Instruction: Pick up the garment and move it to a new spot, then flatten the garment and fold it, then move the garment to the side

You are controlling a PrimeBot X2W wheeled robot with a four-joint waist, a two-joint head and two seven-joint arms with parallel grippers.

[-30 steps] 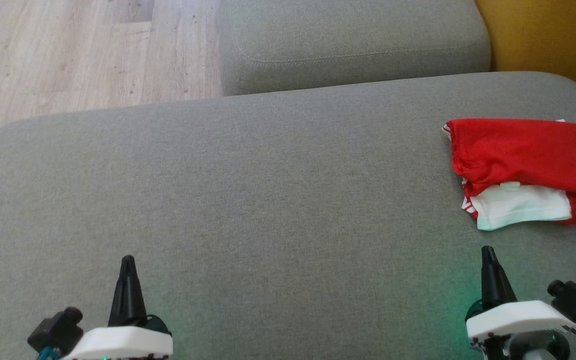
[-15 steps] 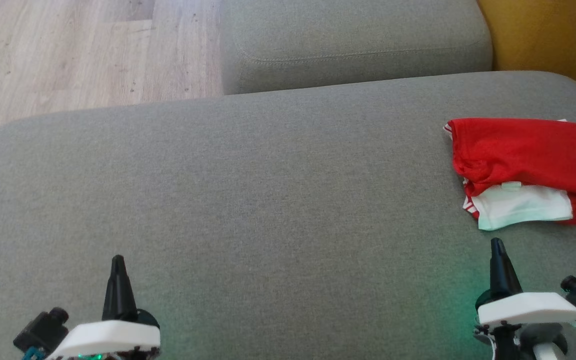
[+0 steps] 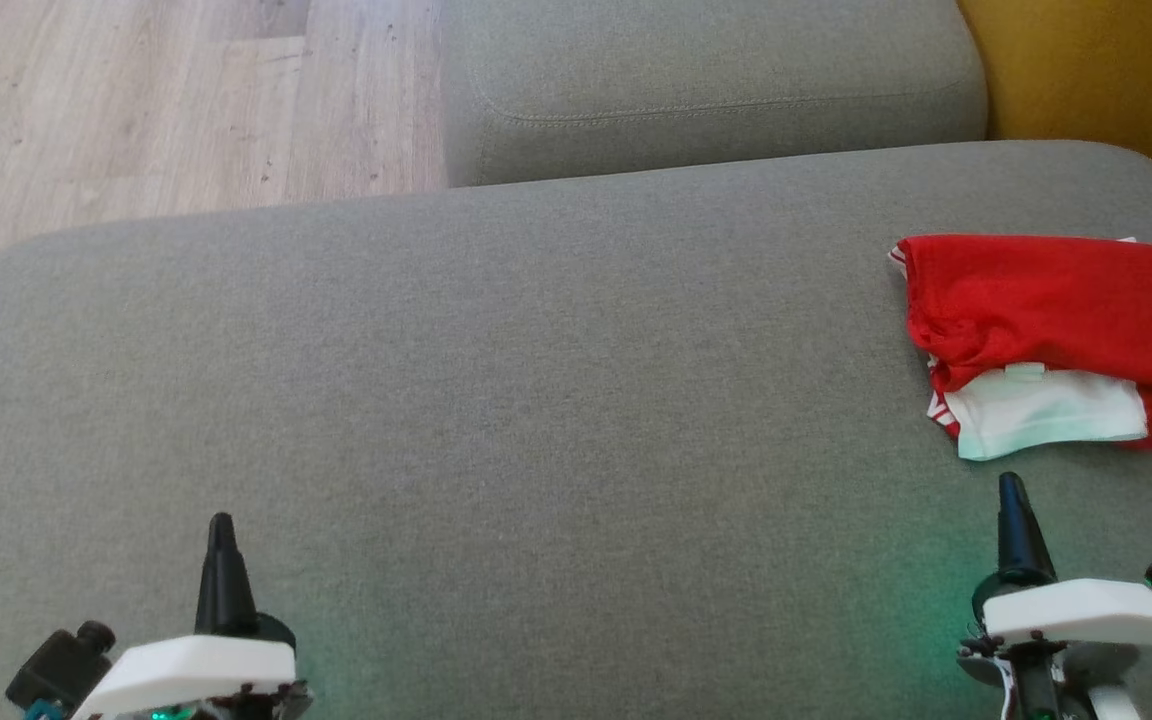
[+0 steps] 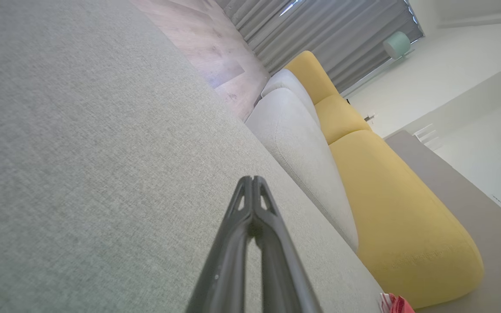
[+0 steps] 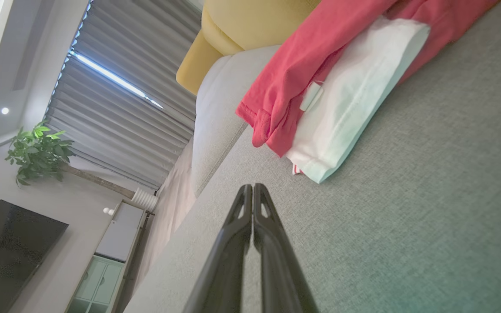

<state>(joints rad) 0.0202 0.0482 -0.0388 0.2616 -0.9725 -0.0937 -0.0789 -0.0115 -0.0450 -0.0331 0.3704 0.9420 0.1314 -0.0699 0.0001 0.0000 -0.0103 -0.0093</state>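
Note:
A folded red and white garment (image 3: 1051, 340) lies at the right edge of the grey sofa seat (image 3: 536, 420), with its white part toward me. My right gripper (image 3: 1011, 490) is shut and empty, its tips a short way in front of the garment's white corner. The right wrist view shows the garment (image 5: 333, 82) just beyond the closed fingertips (image 5: 252, 189). My left gripper (image 3: 221, 525) is shut and empty at the lower left, far from the garment. A small corner of the garment (image 4: 396, 303) appears at the bottom of the left wrist view, past the left gripper (image 4: 252, 179).
A second grey cushion (image 3: 706, 85) abuts the seat at the back. A yellow sofa section (image 3: 1106, 70) stands at the back right. Wooden floor (image 3: 136, 110) lies at the back left beyond the seat's edge. The seat's rounded left corner is at the far left.
Both grippers have drifted outward: the left toward the left, the right toward the right and slightly forward. The garment has not moved.

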